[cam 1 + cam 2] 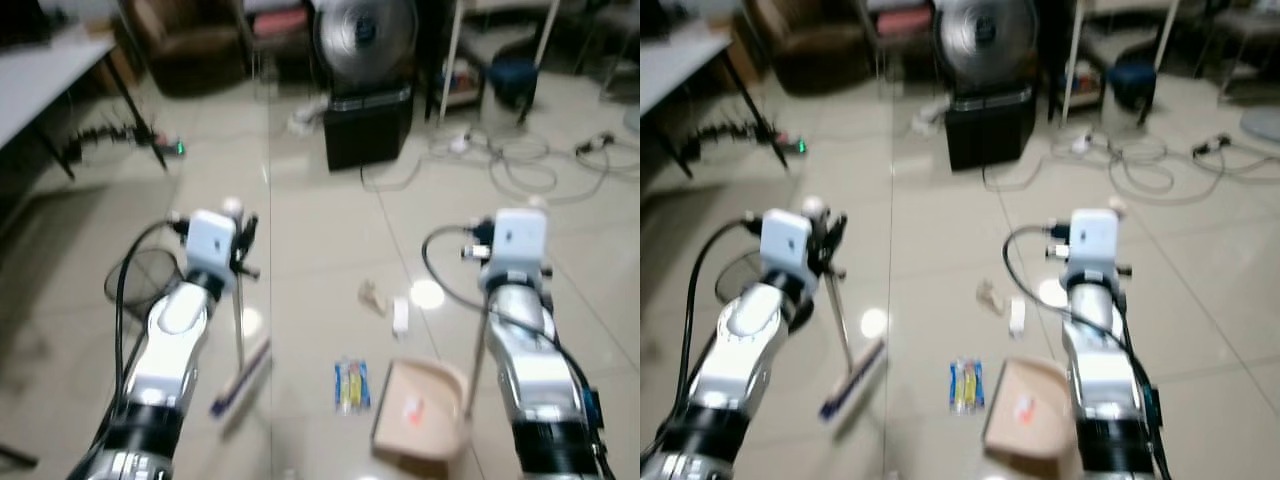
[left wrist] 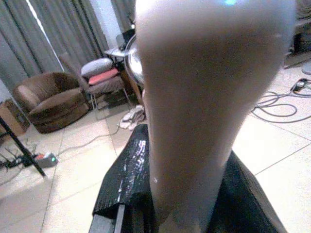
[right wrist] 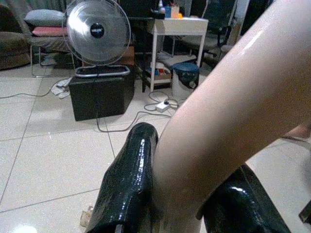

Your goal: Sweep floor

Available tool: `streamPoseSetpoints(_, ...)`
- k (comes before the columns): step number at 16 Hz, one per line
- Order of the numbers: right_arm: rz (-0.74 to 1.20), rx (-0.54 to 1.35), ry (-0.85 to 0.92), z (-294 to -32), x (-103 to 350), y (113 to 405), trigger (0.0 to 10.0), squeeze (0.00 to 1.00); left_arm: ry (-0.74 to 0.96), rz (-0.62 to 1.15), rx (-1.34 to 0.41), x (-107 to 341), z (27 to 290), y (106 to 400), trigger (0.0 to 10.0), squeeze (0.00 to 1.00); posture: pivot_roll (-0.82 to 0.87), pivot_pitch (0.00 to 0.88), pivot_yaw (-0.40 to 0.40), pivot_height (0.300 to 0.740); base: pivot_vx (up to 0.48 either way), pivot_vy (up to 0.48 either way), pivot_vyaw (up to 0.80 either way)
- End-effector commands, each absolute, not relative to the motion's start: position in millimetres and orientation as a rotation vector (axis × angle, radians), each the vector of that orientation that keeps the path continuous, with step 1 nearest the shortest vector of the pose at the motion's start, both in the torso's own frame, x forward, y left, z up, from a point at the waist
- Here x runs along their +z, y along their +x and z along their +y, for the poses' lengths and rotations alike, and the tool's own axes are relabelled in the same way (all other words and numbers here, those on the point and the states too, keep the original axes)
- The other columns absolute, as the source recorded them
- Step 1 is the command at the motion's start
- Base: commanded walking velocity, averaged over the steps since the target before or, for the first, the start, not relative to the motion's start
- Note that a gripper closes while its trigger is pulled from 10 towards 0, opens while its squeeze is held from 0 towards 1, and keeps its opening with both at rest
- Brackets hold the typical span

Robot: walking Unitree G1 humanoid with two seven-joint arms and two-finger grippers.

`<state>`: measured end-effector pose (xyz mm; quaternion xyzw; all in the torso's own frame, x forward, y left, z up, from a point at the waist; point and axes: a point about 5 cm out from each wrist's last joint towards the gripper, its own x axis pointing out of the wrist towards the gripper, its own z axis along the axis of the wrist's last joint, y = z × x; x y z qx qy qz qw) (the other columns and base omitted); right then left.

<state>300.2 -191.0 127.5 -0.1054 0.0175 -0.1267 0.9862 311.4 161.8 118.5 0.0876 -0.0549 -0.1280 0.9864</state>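
Observation:
My left gripper (image 1: 243,245) is shut on the thin handle of a broom (image 1: 238,318), whose purple and white head (image 1: 242,385) rests on the tiles. In the left wrist view the beige handle (image 2: 204,97) stands between the black fingers (image 2: 127,179). My right gripper (image 3: 189,162) is shut on the handle (image 3: 228,92) of a beige dustpan (image 1: 420,405), which sits on the floor with a small pink scrap inside. Litter lies between the two tools: blue and yellow packets (image 1: 351,385), a white piece (image 1: 400,316) and a crumpled tan scrap (image 1: 373,295).
A fan (image 1: 365,38) on a black box (image 1: 368,130) stands ahead, with loose cables (image 1: 520,160) to its right. A table (image 1: 40,70) and a power strip (image 1: 165,148) are at the left, near a wire basket (image 1: 145,275). A brown armchair (image 1: 190,40) sits at the back.

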Motion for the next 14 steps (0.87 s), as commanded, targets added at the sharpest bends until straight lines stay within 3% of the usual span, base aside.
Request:
streamPoseSetpoints(1, 0.008, -0.266, -0.24, -195, 135, 302, 10.0, 0.0, 0.186, -0.169, -0.26, 132, 161, 315, 10.0, 0.0, -0.02, 0.0, 0.117, 0.74, 0.33, 0.0, 0.0)
streamPoseSetpoints(9, 0.008, -0.239, -0.264, -194, 136, 308, 10.0, 0.0, 0.169, -0.162, -0.239, 130, 163, 314, 10.0, 0.0, 0.0, 0.005, 0.067, 0.74, 0.327, 0.0, 0.0)
streamPoseSetpoints(14, 0.029, -0.15, -0.257, -182, 130, 316, 10.0, 0.0, 0.174, -0.194, -0.155, 137, 176, 309, 10.0, 0.0, 0.08, 0.021, -0.075, 0.74, 0.327, 0.0, 0.0)
